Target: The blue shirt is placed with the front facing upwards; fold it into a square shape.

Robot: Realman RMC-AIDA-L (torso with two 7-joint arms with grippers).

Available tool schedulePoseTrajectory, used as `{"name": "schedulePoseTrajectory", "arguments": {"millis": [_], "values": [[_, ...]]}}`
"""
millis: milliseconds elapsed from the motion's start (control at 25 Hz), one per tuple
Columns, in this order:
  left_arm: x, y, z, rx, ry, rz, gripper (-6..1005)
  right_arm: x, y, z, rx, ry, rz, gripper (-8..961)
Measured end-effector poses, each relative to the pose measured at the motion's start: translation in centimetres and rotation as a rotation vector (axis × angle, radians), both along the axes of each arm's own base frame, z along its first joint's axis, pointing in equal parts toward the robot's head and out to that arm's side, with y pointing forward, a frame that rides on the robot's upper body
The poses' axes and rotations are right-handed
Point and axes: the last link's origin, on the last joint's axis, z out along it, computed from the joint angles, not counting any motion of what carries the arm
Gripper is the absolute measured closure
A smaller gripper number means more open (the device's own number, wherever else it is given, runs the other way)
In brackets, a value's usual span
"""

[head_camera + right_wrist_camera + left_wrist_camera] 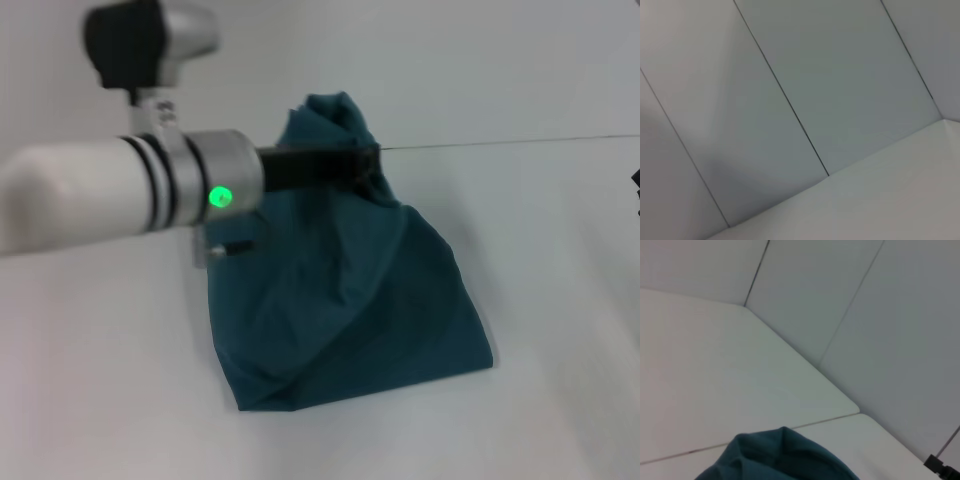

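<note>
left gripper (365, 160): raised over the table's (560, 300) middle, reaching in from the left | blue shirt (350, 300): hangs bunched from it, top fold above the fingers, lower hem spread on the table below and toward the robot | right gripper: barely seen at far right edge

Left end effector (365, 160) fingertips buried in blue shirt (350, 300).
</note>
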Motion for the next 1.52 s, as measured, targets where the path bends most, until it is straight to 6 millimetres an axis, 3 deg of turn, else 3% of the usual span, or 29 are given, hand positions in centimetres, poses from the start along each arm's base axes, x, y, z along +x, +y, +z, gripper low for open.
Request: {"name": "schedulePoseTrajectory", "arguments": {"millis": [480,760,1160,1240,1520], "values": [[0.2,0.2,-7.6,0.015,0.036,0.05,966,0.1,0.1,0.1,-0.006,-0.014,-0.004,853],[0.2,0.2,-9.0,0.057,0.047,0.061,962,0.0,0.1,0.0,-0.009,-0.016,-0.001,851],[3.1,-1.6,-10.3,0.017,0.061,-0.07,956,0.2,0.3,-0.2,-0.017,-0.017,-0.021,849],[3.5,-2.1,-10.0,0.037,0.068,-0.13,774,0.2,0.3,-0.2,-0.014,-0.016,-0.022,848],[2.2,-2.0,-5.5,0.243,0.089,-0.255,494,-0.6,0.7,0.0,-0.01,-0.023,0.023,846]]}}
